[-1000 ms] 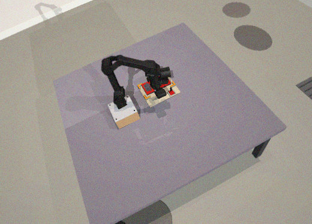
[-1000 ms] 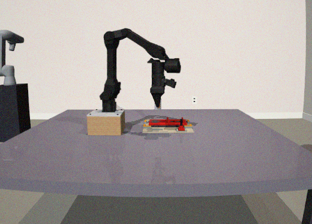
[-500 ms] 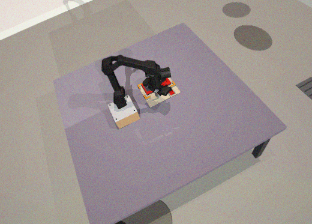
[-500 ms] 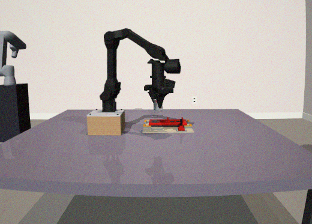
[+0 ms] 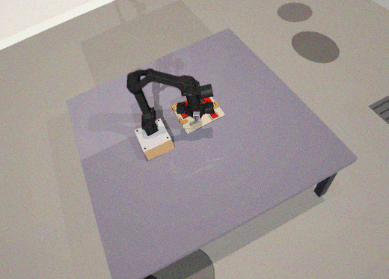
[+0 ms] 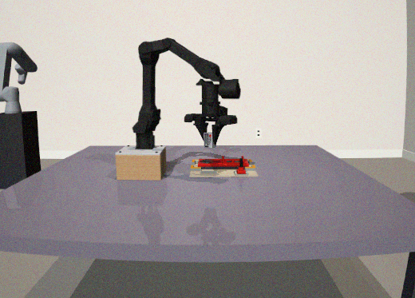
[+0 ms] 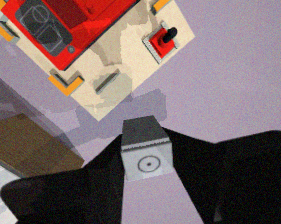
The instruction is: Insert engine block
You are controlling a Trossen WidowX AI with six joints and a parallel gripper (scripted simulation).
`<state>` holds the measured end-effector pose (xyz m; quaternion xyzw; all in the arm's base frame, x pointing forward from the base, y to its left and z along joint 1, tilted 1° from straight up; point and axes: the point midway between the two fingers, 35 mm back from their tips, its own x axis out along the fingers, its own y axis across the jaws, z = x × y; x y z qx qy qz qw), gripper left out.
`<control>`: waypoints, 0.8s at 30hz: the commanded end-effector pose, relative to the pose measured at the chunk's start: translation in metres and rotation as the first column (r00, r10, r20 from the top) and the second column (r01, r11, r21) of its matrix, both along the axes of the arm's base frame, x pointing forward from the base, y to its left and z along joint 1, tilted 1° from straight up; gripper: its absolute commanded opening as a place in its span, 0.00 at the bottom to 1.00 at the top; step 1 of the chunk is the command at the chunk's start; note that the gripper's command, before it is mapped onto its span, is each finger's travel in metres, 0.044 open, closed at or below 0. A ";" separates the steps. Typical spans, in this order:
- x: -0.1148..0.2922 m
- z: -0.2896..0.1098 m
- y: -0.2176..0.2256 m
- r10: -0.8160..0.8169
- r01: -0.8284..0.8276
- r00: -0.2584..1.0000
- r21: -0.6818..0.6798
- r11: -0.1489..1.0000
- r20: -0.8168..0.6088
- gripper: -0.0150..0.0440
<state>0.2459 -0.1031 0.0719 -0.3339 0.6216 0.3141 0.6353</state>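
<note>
Now jaws clamp engine block (image 7: 146, 150) | long axis seemingly vertical | above car body (image 6: 222, 162), apart.

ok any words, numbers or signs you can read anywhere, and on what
No readable text in any view.
Engine block, held in the end effector: a ring with a centre dot on its face, no letters.
Same block in the exterior view: a small red mark, too blurred to read.
Car body: no lettering visible.
</note>
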 end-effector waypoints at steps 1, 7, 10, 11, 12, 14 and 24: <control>0.000 -0.001 0.000 0.144 -0.144 0.990 -0.003 0.990 -0.002 0.25; 0.000 -0.002 0.000 0.344 -0.344 0.939 -0.008 0.939 -0.007 0.25; 0.000 -0.003 0.000 0.439 -0.439 0.898 -0.011 0.898 -0.010 0.25; 0.000 -0.003 0.000 0.470 -0.470 0.883 -0.011 0.883 -0.011 0.25; 0.000 -0.003 0.000 0.500 -0.500 0.866 -0.012 0.866 -0.011 0.25; 0.000 -0.004 0.000 0.558 -0.558 0.830 -0.013 0.829 -0.013 0.25; 0.000 -0.006 0.000 0.806 -0.806 0.592 -0.017 0.591 -0.024 0.25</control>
